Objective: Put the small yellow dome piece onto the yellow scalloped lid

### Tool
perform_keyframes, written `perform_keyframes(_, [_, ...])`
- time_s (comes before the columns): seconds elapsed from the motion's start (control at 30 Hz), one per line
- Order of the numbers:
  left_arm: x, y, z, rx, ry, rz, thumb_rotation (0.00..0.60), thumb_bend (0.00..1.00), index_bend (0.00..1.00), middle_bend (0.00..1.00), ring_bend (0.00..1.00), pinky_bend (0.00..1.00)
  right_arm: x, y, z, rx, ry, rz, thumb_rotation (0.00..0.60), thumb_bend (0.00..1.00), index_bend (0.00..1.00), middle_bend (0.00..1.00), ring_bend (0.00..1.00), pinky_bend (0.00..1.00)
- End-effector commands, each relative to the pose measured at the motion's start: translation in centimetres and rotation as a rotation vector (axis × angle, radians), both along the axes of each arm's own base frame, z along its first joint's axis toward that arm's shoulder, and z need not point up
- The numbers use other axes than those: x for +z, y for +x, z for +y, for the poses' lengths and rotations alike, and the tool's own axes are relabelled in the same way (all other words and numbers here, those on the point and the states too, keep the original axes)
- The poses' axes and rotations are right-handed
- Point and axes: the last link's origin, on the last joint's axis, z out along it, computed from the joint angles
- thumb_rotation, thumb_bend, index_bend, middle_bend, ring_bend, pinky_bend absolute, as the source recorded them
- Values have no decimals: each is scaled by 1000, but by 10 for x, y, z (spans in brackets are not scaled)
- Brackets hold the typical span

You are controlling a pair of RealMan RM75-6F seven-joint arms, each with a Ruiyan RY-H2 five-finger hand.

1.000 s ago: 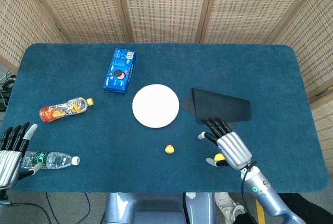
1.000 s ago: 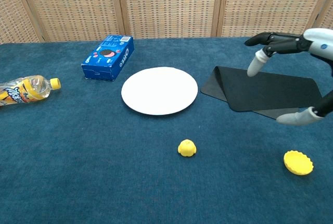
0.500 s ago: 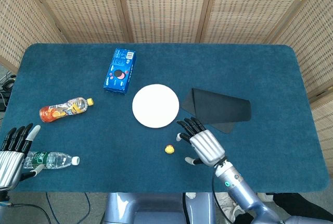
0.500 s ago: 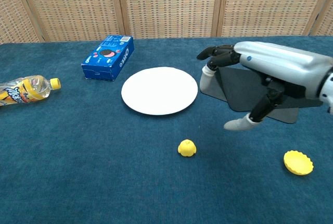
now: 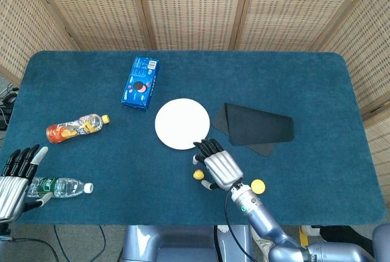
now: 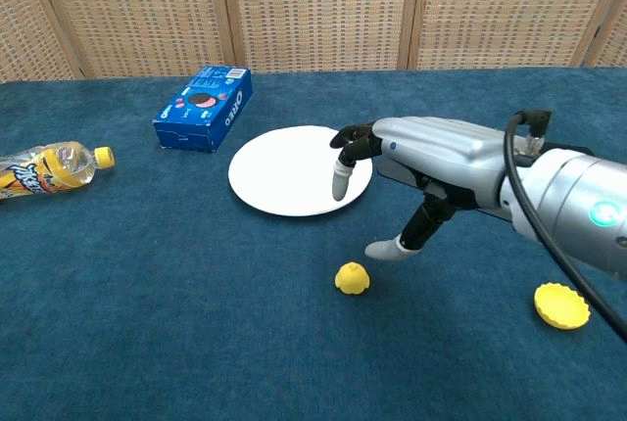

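Dome piece (image 6: 352, 278) sits loose on the blue desk (image 5: 317, 85), just below the white plate (image 5: 177, 122); scalloped lid (image 6: 561, 304) lies apart to its right near the front edge, nothing on it yet. Right hand (image 6: 416, 171) hovers over the dome, fingers spread, holding nothing, thumb low beside it; left hand (image 5: 15, 177) idles open at the far-left edge next to a clear bottle (image 5: 61, 186). Risk as I see it: dome is small and rounded, so an off-centre pinch could squirt it away, or it lands tilted on the lid and rolls off
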Motion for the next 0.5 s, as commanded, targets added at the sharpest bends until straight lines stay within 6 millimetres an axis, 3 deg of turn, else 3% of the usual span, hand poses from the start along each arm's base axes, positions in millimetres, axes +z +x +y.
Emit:
perform_keyframes(0.03, [2,-1,0,3,4,-7,600,109,0,0,0,0,-8,3,-1,-5,7,9,600,218,360,74,0,0])
perform_keyframes(0.5, [5,-3,1,8,4,-23,600,109,0,0,0,0,-38,9,-3,-26,22,77,600,219,359,78,0,0])
